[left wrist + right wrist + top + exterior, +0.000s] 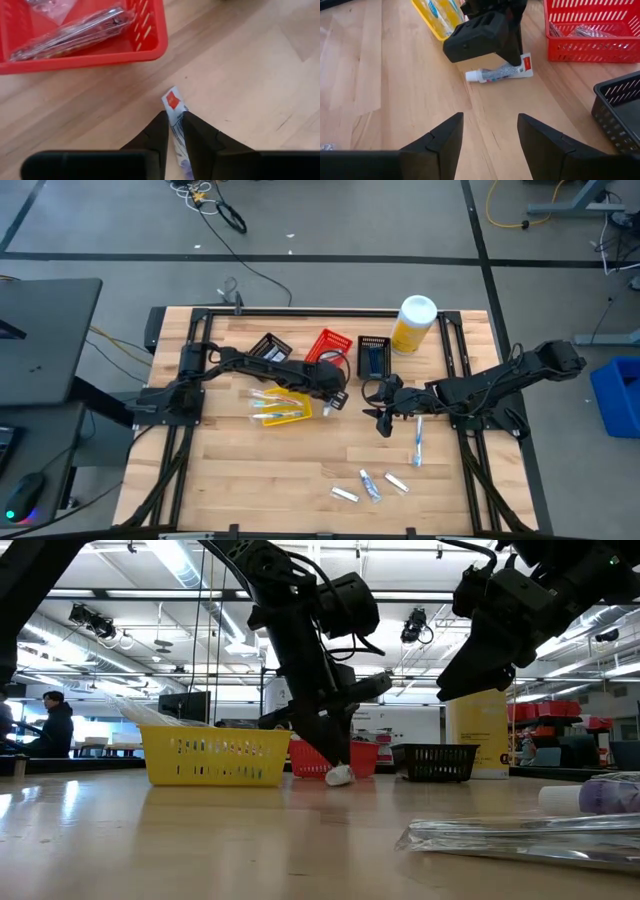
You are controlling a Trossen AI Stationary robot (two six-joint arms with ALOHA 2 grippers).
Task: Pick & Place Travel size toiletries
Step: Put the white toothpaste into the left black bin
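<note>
Left pincer (173,131) pinches a small white tube (498,73) lying flat on the wood worktop (250,470). Tube crimped, red-marked end, beside the red plastic basket (150,47). Right pincer (487,132) spread wide nearby, holding nothing.

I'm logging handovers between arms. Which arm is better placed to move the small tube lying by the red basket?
Probably the left: its gripper is already closed around the white tube beside the red basket. The right gripper hangs open, short of it.

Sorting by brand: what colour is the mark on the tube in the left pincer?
Red, on the tube; clearest in left wrist view.
</note>
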